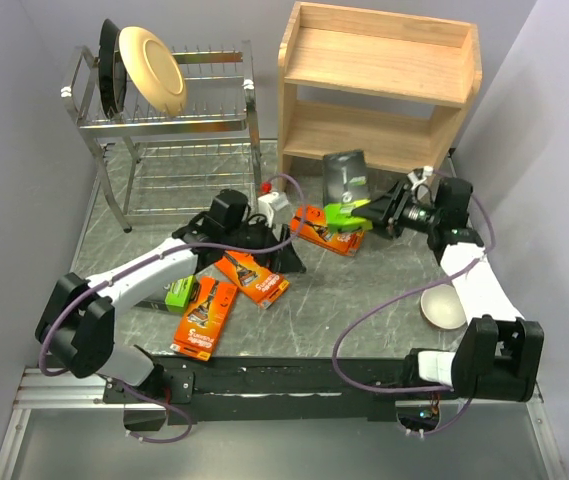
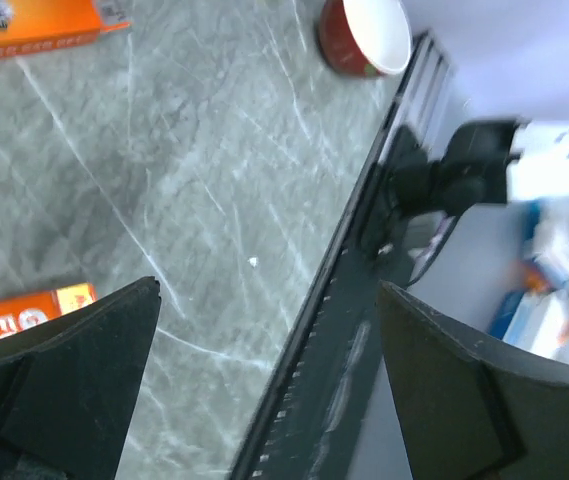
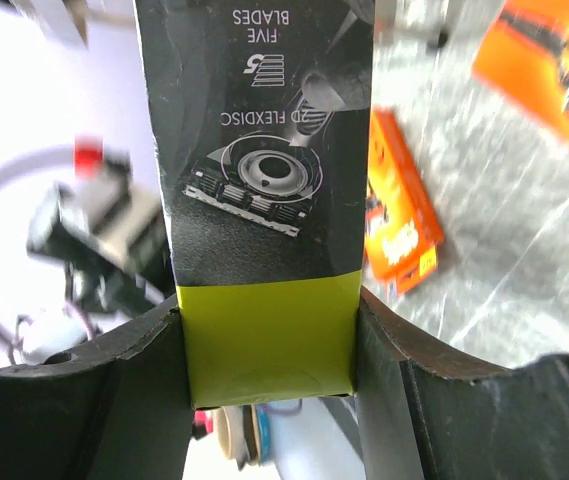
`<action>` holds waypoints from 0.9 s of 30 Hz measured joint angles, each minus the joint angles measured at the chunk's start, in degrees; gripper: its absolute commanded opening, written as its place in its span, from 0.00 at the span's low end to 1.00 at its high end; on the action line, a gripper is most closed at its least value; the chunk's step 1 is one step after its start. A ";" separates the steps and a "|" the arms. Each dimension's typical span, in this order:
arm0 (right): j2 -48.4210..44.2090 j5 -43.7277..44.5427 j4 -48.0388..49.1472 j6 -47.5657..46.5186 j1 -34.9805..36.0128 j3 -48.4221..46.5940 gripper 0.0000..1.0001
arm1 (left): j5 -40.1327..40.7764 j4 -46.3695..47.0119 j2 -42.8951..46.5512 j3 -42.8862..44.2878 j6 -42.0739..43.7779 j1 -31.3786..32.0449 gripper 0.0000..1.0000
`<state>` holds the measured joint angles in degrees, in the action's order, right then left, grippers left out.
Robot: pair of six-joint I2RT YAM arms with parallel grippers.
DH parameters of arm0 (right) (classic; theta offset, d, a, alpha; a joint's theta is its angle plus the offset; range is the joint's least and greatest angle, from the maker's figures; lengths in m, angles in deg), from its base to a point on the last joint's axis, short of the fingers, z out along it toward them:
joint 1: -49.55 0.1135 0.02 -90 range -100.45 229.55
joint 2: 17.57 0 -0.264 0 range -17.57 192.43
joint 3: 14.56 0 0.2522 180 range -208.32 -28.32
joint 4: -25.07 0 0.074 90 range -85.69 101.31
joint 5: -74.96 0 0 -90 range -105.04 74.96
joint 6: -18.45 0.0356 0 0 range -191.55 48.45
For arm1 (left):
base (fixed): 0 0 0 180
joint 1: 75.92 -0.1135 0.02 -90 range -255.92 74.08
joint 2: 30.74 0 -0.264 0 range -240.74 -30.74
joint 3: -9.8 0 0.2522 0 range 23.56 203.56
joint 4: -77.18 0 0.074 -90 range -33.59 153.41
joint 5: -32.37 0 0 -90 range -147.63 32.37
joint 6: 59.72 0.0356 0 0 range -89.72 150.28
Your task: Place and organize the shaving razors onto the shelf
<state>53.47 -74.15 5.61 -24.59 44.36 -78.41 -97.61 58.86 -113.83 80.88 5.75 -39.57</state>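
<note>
Razor pack, the black one (image 3: 264, 170), is pinched by its lime-green end in my right tool (image 3: 267, 335) and held upright just in front of the wooden shelf (image 1: 384, 68) at the far edge of the surface (image 1: 364, 295). Gripping the end should leave the body free to slide onto a tier. My left tool (image 2: 269, 300) hangs spread and empty near three orange packs (image 1: 252, 277) lying flat, none shelved yet.

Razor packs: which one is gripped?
The black pack clamped by its lime-green end in the right end effector; the other black pack and orange packs lie on the table.
</note>
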 measured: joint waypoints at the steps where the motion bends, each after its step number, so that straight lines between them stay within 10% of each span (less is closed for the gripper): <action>1: 0.72 0.28 0.13 0.44 -0.68 -1.16 0.37 | 0.74 -1.62 -0.02 1.11 2.34 0.96 0.91; 15: 18.91 9.29 0.35 3.96 -4.31 -22.23 0.44 | 3.93 -4.24 -2.40 8.37 10.34 0.96 0.92; 27: 19.98 16.39 -3.39 2.69 -3.56 -24.83 0.99 | 9.62 -2.08 -6.36 11.50 8.59 2.80 0.89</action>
<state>73.45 -57.76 2.22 -21.90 40.79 -103.24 -88.00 56.78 -120.19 92.38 14.34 -36.77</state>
